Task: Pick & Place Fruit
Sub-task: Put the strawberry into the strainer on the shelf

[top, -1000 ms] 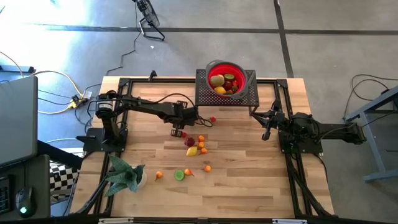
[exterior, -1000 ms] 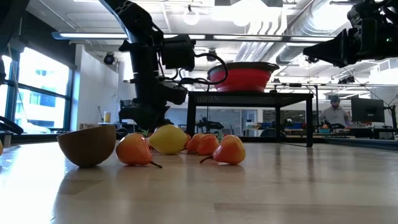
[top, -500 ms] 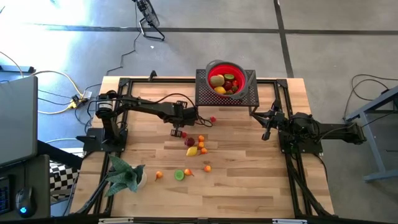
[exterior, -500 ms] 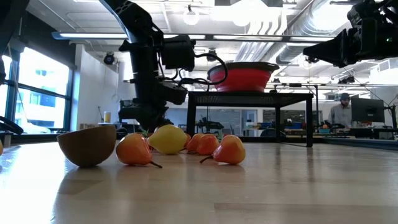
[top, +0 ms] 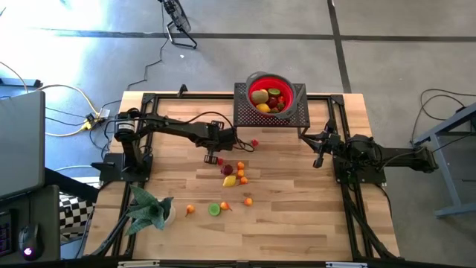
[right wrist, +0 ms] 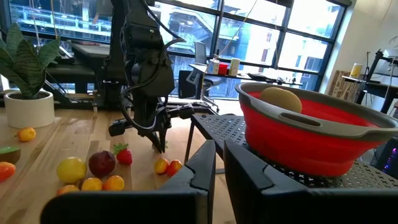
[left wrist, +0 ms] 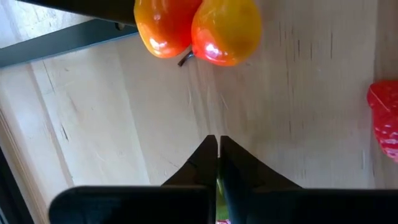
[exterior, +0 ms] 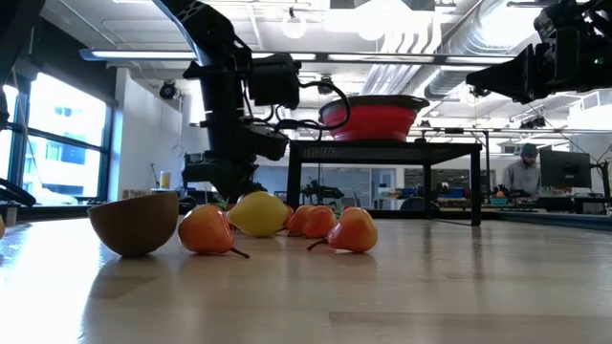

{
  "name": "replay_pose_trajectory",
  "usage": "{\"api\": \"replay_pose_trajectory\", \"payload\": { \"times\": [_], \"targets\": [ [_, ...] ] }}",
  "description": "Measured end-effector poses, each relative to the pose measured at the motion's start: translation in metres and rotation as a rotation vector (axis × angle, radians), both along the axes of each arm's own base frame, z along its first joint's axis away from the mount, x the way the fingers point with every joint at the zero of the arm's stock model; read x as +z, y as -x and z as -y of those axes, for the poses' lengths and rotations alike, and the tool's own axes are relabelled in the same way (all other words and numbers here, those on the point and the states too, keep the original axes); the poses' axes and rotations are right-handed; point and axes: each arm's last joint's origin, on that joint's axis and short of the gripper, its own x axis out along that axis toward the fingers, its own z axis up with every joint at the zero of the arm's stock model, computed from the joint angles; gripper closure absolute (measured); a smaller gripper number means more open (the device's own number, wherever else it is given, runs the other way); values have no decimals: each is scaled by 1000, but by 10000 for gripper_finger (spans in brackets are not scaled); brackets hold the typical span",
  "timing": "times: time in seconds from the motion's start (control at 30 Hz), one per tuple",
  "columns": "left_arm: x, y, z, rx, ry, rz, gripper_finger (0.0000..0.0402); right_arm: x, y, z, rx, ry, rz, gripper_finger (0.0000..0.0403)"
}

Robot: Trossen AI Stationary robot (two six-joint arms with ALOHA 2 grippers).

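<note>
Desk (top: 297, 216) first, it's the big wooden top everything sits on. Landmark for everything below is the red bowl (top: 268, 95), which sits up on a black mesh stand (top: 245, 112) at the far edge of the desk and already has some fruit in it, yellow, red and green pieces.

Left arm (top: 171, 128) reaches in from the left side and ends just left of the stand, below the bowl. Its gripper (top: 216, 158) hangs down over the desk there, fingers (left wrist: 205, 158) pressed together; wrist cam shows a sliver of green between them but I can't tell what it is, so not calling it a grab. Right arm (top: 387, 156) is parked to the right of the bowl, and its gripper (top: 320, 152) has fingers nearly together with a thin gap, holding nothing.

Plant (top: 149, 208) in a white pot is way off toward the near left corner.

Loose fruit (top: 234, 177) is scattered on the desk below the bowl: a dark plum, a lemon, little oranges, a lime half (top: 214, 209), and a strawberry (top: 254, 142) closest to the stand. Two orange-red ones (left wrist: 199, 28) lie touching just ahead of the left fingers.
</note>
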Motion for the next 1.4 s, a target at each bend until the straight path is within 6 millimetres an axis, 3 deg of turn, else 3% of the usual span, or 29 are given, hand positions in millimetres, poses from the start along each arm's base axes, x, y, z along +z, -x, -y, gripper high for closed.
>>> {"api": "replay_pose_trajectory", "payload": {
  "times": [0.4,0.9,1.2,1.4],
  "targets": [
    [43,-21,-3,-55,0,64,400,0,0,0,0,0,0,377],
    [130,-51,2,-204,253,358,401,0,0,0,0,0,1,377],
    [187,-62,-1,-275,127,556,402,0,0,0,0,0,1,377],
    [211,-67,-8,-306,-25,678,402,0,0,0,0,0,0,377]
  ]
}}
